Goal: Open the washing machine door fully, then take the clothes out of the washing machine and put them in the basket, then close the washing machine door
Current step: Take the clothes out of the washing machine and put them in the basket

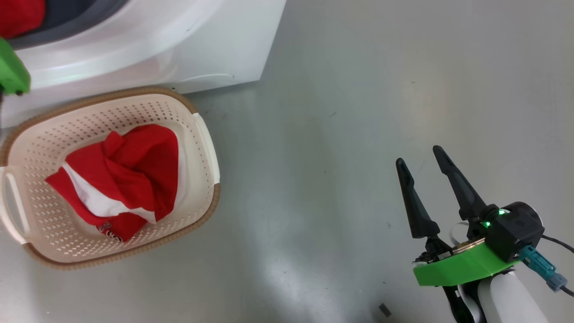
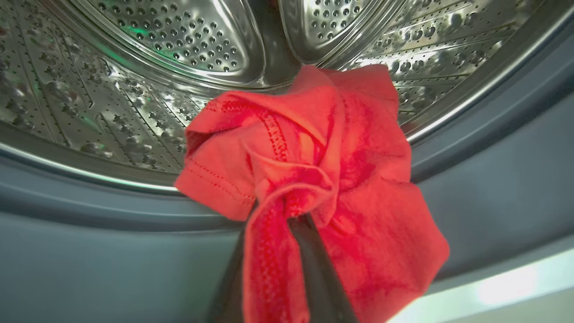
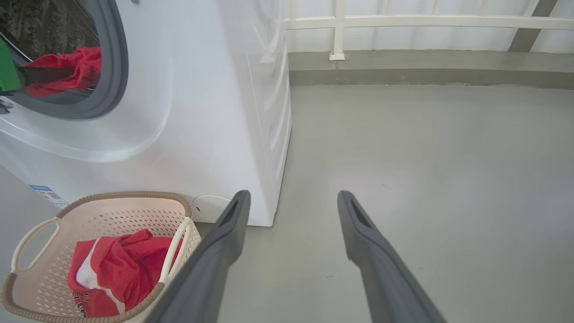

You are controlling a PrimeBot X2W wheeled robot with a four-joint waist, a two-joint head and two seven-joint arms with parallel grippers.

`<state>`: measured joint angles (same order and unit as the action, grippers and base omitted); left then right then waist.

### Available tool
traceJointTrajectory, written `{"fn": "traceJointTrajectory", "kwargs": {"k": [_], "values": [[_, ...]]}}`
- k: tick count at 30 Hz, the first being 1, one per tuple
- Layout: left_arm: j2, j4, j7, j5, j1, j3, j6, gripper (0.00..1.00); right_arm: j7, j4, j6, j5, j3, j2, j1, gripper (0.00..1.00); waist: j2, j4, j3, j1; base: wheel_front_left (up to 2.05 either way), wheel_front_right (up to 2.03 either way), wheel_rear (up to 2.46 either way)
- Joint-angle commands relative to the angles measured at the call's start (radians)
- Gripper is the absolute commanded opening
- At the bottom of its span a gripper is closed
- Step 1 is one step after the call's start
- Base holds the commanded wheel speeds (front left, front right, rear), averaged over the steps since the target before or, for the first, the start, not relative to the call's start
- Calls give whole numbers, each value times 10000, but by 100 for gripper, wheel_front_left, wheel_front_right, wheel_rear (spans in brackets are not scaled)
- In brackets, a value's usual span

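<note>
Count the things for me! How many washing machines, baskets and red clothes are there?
Washing machine: 1
Basket: 1
Red clothes: 2, one in the basket, one at the washing machine's opening
Total: 4

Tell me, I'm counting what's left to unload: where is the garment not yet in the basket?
The red garment is at the mouth of the washing machine, head view's top left, pinched by the left gripper over the grey rubber ring.
</note>
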<state>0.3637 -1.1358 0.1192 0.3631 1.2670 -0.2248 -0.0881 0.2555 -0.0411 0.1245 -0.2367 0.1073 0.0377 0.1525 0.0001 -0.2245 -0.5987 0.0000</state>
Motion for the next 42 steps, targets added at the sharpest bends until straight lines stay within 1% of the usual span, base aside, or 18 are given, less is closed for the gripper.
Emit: {"fn": "traceJointTrajectory", "kwargs": {"k": [1, 7, 13, 17, 22, 25, 31, 32, 42], "values": [[502, 375, 250, 52, -257, 107, -54, 0, 63, 242, 62, -58, 124, 125, 58, 100, -1, 80, 66, 0, 0, 0, 0], [520, 1125, 879, 185, -1020, 161, -3, 0, 63, 227, 62, -28, 63, 125, 36, 100, -1, 264, 270, 0, 0, 0, 0], [424, 2229, 1173, 303, -2076, 240, 289, 0, 63, 205, 62, 0, -26, 125, -67, 100, -1, 450, 586, 0, 0, 0, 0], [475, 3168, 1240, 374, -2923, 310, 514, 0, 63, 216, 62, 9, -93, 125, -113, 100, -1, 542, 764, 0, 0, 0, 0], [570, 4681, 1236, 470, -4060, 436, 922, 0, 63, 252, 62, -9, -198, 125, -189, 100, -1, 690, 931, 0, 0, 0, 0], [685, 5682, 1187, 495, -4845, 532, 1244, 0, 63, 248, 62, -22, -245, 125, -242, 100, -1, 733, 1090, 0, 0, 0, 0], [812, 7679, 877, 579, -6398, 673, 1831, 0, 63, 238, 62, 23, -409, 125, -379, 100, -1, 825, 1529, 0, 0, 0, 0], [812, 7679, 877, 579, -6398, 673, 1831, 0, 63, 238, 62, 23, -409, 125, -379, 100, -1, 825, 1529, 0, 0, 0, 0], [757, 10893, 39, 520, -8380, 539, 2732, 0, 63, 235, 62, 111, -484, 125, -659, 100, -1, 1056, 2285, 0, 0, 0, 0]]}}
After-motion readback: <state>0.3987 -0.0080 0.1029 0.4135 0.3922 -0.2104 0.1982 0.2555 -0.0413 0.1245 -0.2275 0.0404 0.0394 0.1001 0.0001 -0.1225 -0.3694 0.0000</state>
